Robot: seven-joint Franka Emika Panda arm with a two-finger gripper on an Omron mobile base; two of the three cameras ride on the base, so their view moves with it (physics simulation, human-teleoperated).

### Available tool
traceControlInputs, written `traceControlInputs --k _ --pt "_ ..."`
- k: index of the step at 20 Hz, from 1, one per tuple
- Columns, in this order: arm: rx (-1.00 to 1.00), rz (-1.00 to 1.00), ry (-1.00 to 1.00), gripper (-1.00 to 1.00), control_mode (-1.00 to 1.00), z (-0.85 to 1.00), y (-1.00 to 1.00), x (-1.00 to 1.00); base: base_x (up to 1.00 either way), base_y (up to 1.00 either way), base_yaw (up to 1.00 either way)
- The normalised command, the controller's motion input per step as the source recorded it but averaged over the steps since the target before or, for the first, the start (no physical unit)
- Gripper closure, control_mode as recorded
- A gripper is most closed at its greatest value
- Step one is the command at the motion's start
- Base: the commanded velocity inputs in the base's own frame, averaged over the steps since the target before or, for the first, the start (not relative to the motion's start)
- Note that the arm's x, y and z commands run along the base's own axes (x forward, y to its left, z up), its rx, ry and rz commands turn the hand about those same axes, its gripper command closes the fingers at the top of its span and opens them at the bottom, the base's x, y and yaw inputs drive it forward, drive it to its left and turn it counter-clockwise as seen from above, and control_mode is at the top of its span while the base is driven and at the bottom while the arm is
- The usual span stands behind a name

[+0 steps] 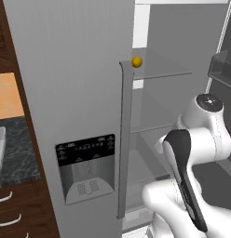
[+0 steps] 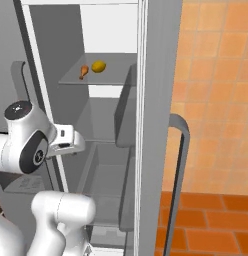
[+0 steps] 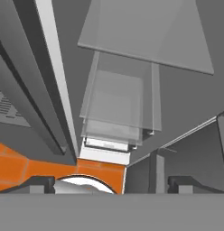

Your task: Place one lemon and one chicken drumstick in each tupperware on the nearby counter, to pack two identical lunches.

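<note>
Left base view, fridge: I see the fridge open, its closed left door (image 1: 71,111) with the dispenser panel (image 1: 84,167) at 8 o'clock.
Left base view, lemon: lemon (image 1: 136,62) sits on the upper glass shelf (image 1: 164,67), at 12 o'clock, just beside the top of the door handle (image 1: 124,139).
Left base view, arm: arm (image 1: 192,158) fills 4 o'clock, well below that shelf. Counter (image 1: 15,144) lies at 9 o'clock.
Right base view, lemon: lemon (image 2: 98,66) at 11 o'clock on the same shelf (image 2: 96,77).
Right base view, drumstick: chicken drumstick (image 2: 84,72) lies just beside the lemon toward 9 o'clock, long axis tilted, thin end toward 7 o'clock.
Right base view, gripper: gripper (image 2: 71,142) at 8 o'clock, near the lower shelves.
Hand view, gripper: fingertips (image 3: 39,184) stand at the widest spread, nothing between them. The camera looks down past stacked glass shelves (image 3: 116,103) to the orange floor (image 3: 50,169).
Key relation: I judge both items lie above the hand, toward 12 o'clock; the hand must rise and tip up.
View difference: the right base view shows the drumstick and the hand; the left adds the counter.
</note>
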Motion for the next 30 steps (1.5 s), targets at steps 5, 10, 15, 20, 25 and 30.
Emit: traceControlInputs --k 5,10,15,20,25,30 --pt "0.09 0.04 -0.36 -1.00 -1.00 0.38 0.00 0.01 0.00 0.00 0.00" --pt "0.00 0.01 -0.15 -1.00 -1.00 0.82 0.00 0.12 0.00 0.00 0.00" --pt "0.03 -0.01 -0.01 -1.00 -1.00 0.93 0.01 0.39 0.00 0.00 0.00" --pt "0.13 0.00 -0.08 -1.00 -1.00 0.43 0.00 0.71 0.00 0.00 0.00" --pt "0.17 -0.08 -0.03 -1.00 -1.00 0.04 0.02 0.63 0.00 0.00 0.00" --pt "0.25 -0.28 -0.04 -1.00 -1.00 0.00 0.06 0.43 0.00 0.00 0.00"
